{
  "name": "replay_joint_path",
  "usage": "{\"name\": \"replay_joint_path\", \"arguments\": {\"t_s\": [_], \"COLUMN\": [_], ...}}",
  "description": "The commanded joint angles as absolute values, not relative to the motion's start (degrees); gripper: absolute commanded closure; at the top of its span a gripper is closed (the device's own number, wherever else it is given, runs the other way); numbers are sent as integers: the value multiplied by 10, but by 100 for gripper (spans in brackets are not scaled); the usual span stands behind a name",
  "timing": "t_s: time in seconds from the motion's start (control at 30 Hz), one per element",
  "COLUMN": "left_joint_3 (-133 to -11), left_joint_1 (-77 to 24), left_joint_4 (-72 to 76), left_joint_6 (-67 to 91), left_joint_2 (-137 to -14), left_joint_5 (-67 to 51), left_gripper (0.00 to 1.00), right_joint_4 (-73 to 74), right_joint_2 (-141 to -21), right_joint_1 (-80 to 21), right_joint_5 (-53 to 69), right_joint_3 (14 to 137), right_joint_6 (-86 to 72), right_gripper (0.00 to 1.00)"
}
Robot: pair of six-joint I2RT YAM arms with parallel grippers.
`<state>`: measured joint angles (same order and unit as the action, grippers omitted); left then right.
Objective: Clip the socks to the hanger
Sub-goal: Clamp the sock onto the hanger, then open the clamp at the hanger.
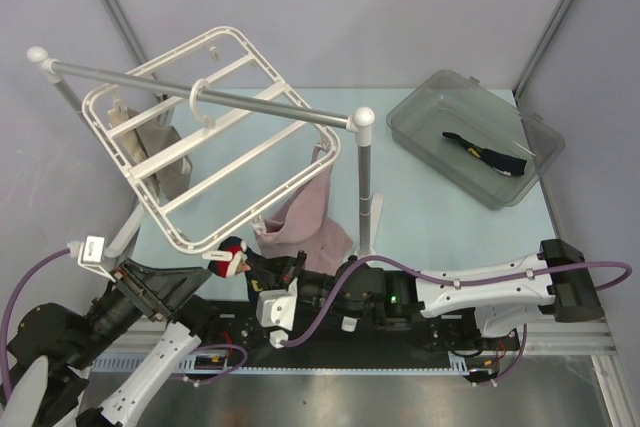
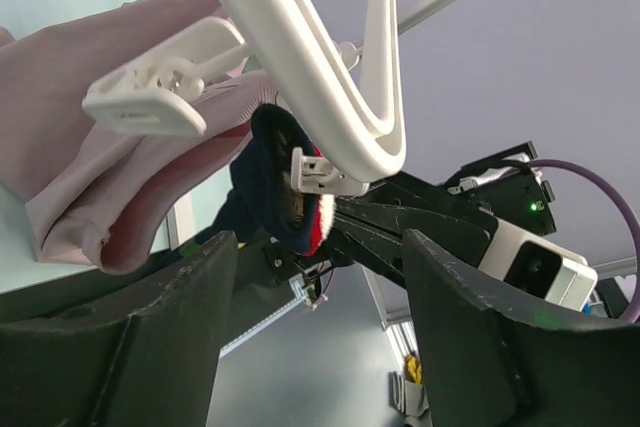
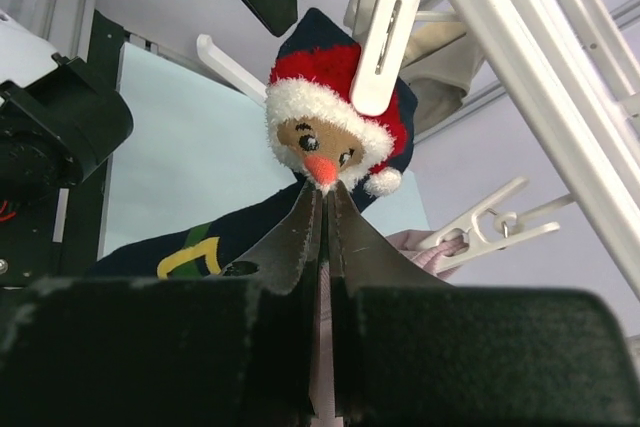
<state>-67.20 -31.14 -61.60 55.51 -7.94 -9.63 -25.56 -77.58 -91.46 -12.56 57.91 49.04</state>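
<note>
Jaws shut tight, the right gripper [image 3: 323, 197] holds a dark navy sock with a red-and-white Santa patch [image 3: 330, 142] up at a small white clip [image 3: 385, 32] on the 6 o'clock edge of the white plastic drying hanger [image 2: 300, 57], the left gripper [image 2: 315, 247] gaping wide just beside it, while the second dark sock [image 1: 485, 155] lies in a grey translucent bin [image 1: 412, 119] at 2 o'clock

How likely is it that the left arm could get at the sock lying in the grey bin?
Probably not. The sock lies in the bin at the far right corner, while the left gripper sits open at the near corner of the hanger, with the right arm and the rail stand between.
</note>
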Motion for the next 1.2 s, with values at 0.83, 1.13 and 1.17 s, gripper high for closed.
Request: {"name": "replay_joint_path", "arguments": {"t_s": [0.83,1.13,1.17], "left_joint_3": [-693,-672,-673], "left_joint_1": [-314,-314,-314], "left_joint_4": [-700,-699,-699], "left_joint_6": [420,422,418], "left_joint_2": [-25,-25,-27], "left_joint_5": [-24,-2,-1], "left_gripper": [35,40,41], "right_joint_4": [-395,-413,-409], "right_joint_2": [-798,-766,-755], "right_joint_1": [-930,-896,-892], "right_joint_5": [-434,-488,-493], "right_joint_3": [571,538,536], "right_joint_6": [375,393,391], "right_gripper": [97,95,95]}}
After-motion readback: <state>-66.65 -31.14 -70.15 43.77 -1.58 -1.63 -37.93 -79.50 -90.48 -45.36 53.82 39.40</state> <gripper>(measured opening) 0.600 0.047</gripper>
